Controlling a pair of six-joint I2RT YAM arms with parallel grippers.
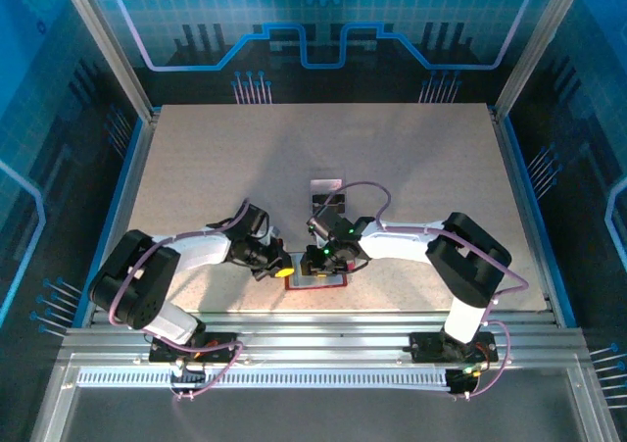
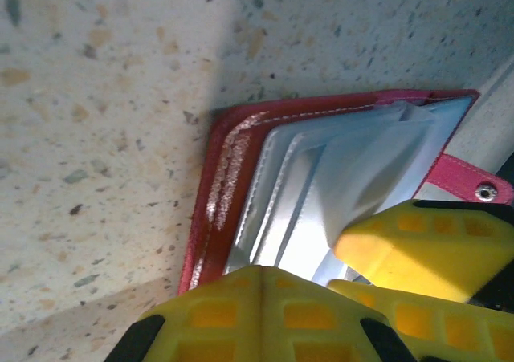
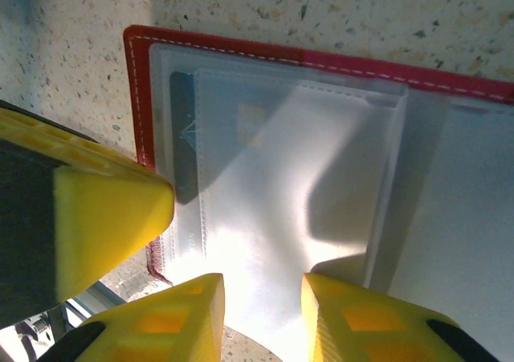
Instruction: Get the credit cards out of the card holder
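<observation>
The dark-red card holder [image 1: 319, 281] lies open near the table's front edge, its pale grey pockets up [image 3: 281, 169]. My left gripper [image 2: 261, 270] is shut, its yellow fingertips resting on the holder's left side beside the red border [image 2: 229, 165]. My right gripper [image 3: 261, 290] is open above the inner pocket, with the pocket sheet between its fingers [image 3: 201, 314]. A bluish card [image 3: 183, 133] shows through the pocket near the holder's left edge. A grey card [image 1: 327, 183] and a black card [image 1: 331, 204] lie on the table behind the holder.
The speckled tabletop [image 1: 216, 168] stretches behind and beside the holder. Both grippers [image 1: 284, 268] [image 1: 325, 258] crowd together over it, close to the metal front rail [image 1: 313, 329]. The holder's side tab with its snap [image 2: 482, 187] sticks out on the right.
</observation>
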